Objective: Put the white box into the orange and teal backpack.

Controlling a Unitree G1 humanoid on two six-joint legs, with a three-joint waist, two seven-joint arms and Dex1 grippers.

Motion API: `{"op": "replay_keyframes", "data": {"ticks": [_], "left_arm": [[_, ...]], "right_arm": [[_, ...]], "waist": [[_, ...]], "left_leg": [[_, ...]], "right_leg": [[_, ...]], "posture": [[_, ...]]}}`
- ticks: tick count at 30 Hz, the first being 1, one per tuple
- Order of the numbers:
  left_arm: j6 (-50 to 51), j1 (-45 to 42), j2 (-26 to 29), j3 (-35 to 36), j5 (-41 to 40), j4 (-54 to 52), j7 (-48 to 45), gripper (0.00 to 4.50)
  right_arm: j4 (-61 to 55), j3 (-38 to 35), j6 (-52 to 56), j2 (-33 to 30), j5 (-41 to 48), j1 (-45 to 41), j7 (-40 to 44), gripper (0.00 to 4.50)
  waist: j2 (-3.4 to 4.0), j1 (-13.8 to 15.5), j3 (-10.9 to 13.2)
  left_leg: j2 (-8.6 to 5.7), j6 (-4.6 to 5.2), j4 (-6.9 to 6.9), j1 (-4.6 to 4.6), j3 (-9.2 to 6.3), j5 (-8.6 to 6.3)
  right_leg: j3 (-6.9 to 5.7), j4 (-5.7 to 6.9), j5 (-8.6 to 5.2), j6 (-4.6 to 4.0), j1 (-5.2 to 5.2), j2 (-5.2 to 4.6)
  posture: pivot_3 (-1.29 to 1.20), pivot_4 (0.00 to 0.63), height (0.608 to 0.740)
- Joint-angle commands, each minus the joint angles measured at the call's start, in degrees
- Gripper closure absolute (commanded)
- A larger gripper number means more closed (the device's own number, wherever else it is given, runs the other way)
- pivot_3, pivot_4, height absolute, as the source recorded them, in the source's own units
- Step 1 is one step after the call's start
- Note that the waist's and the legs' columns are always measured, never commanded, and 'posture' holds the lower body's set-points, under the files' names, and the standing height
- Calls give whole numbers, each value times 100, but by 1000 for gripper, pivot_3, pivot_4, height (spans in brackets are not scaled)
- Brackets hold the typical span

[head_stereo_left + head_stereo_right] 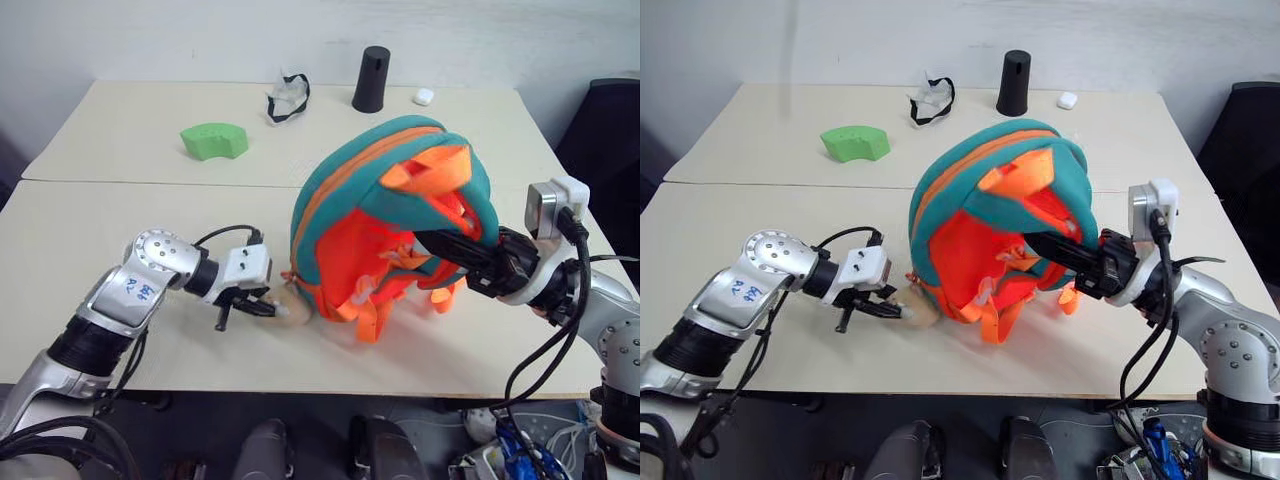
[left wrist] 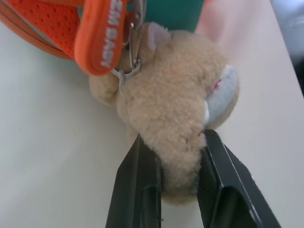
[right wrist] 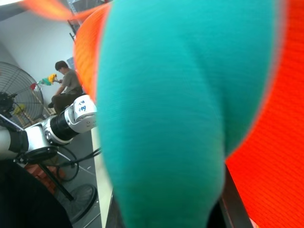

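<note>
The orange and teal backpack stands tilted up on the table, its orange back panel facing me and the straps hanging down. My right gripper reaches in from the right and is shut on a teal part of the backpack. At the bag's lower left corner lies its tan plush bear, clipped on by a metal ring. My left gripper is shut on the bear, one black finger pressing into each side. The white box is at the back of the table.
At the back of the table sit a green curved foam block, a black-and-white crumpled item, a black cylinder and the tiny white box. A person sits beside a fan in the distance.
</note>
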Motion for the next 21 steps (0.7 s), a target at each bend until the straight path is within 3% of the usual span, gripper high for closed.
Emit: {"op": "replay_keyframes", "data": {"ticks": [1, 3, 10, 15, 16, 21], "left_arm": [[684, -239, -143, 594, -681, -93, -28, 2933], [1133, -331, -113, 901, -1130, -144, -203, 2279], [1695, -201, 375, 1408, -1783, -429, -624, 12], [2027, 181, 835, 1889, -2189, -673, -701, 0], [2064, 238, 907, 1967, -2229, -667, -678, 0], [2162, 428, 1241, 2379, -2387, -600, -608, 0]], "right_arm": [[-91, -118, -295, 14, -255, -31, -115, 4500], [-71, -49, -316, -21, -433, -9, -115, 4500], [-288, -70, -167, -637, -736, 437, 489, 2029], [-217, -516, -398, -1253, -1197, 969, 902, 234], [-140, -602, -417, -1332, -1281, 1026, 919, 42], [310, -1406, -514, -1968, -1613, 1590, 1759, 42]], "waist": [[0, 2, 0], [-1, 10, 1], [-1, 2, 1], [-1, 2, 1], [-1, 1, 1], [-1, 10, 1]], "left_leg": [[0, -1, 0, -3, -1, 0], [0, -1, 1, -8, -2, 1], [-3, 0, 2, -9, -2, 1], [0, -1, 2, -7, -2, 0], [-1, -1, 2, -7, -2, 0], [0, -2, 0, 0, -1, 0]], "right_leg": [[-2, 4, 1, 1, -1, 2], [-5, 5, 2, 3, -2, 5], [-7, 1, 4, 7, 0, 15], [-5, -5, 4, 7, 1, 11], [-4, -10, 4, 7, 0, 10], [-1, -14, 3, 5, 1, 6]], "posture": [[0, 150, 740], [0, 150, 740], [0, 150, 740], [0, 150, 740], [0, 150, 740], [0, 150, 740]]}}
